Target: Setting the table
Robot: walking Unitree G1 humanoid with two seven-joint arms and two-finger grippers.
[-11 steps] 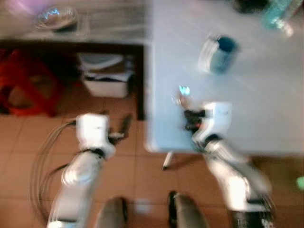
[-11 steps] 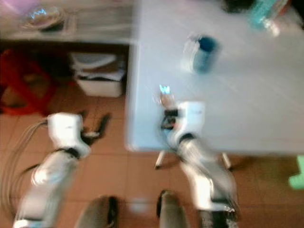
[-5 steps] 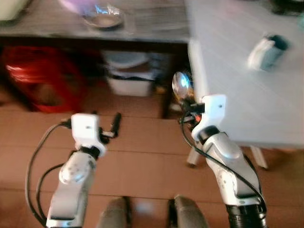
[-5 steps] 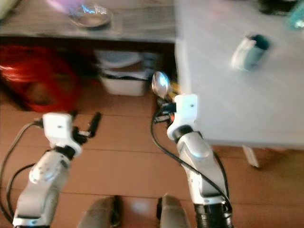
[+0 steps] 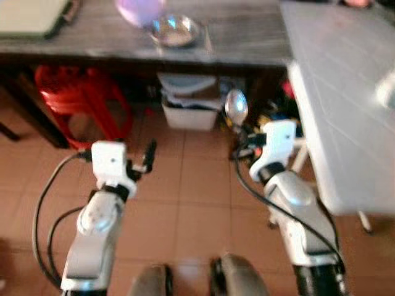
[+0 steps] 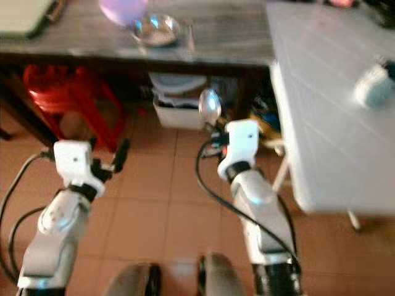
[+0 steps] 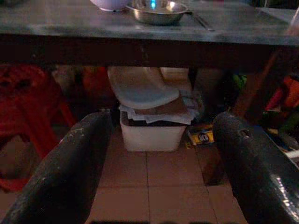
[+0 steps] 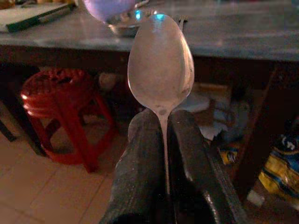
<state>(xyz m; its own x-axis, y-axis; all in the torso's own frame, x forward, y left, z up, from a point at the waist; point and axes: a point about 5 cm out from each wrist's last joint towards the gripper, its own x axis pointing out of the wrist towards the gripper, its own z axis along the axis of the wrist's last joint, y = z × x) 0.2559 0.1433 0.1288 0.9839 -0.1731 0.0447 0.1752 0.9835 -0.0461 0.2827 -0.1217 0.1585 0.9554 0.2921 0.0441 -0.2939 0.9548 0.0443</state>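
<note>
Right gripper point(image 8: 163, 154) clamped on spoon point(image 8: 161, 70) handle, bowl upright, likely for carrying level. Spoon held over tiled floor, beside white table point(image 5: 345, 117) corner, short of dark counter point(image 5: 247, 37). Left gripper point(image 7: 159, 154) fingers apart, empty, further from white table. Steel bowl point(image 5: 176, 31) on counter.

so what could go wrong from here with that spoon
The right hand pinches the spoon only by its thin handle, bowl sticking out ahead, so it could twist or slip loose on the way. The bowl is level with the dark table edge and could knock it. The head views are blurred, so placement beside the steel bowl may go astray.
</note>
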